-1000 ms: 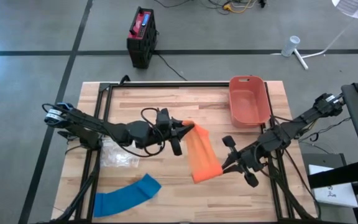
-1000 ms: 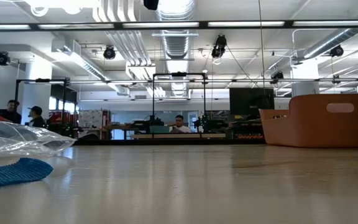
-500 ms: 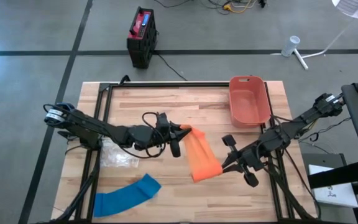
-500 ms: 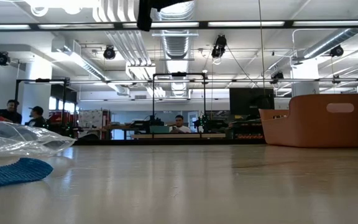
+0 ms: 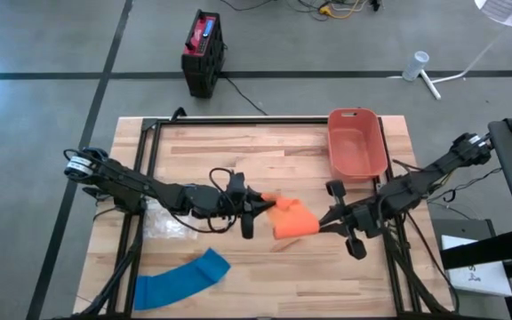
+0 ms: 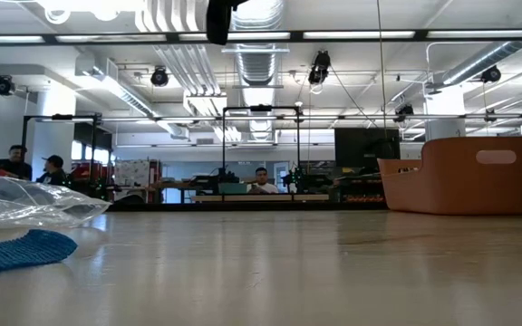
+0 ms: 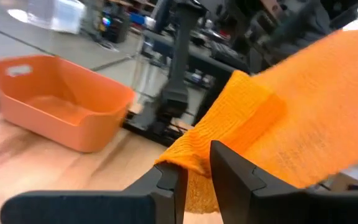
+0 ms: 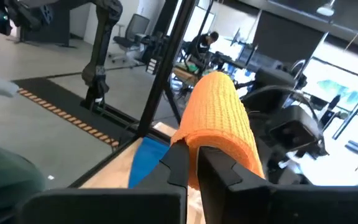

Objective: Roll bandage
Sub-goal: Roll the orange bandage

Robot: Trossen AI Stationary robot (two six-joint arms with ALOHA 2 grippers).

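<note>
Since earlier, orange bandage has bunched shorter at frame centre. My left gripper and right gripper each clamp an end; rolling underway, next needs coordinated wrist rotation.

No readable text, label, brand, number or sign anywhere: none on the tabletop, nor out in the room behind it.
</note>
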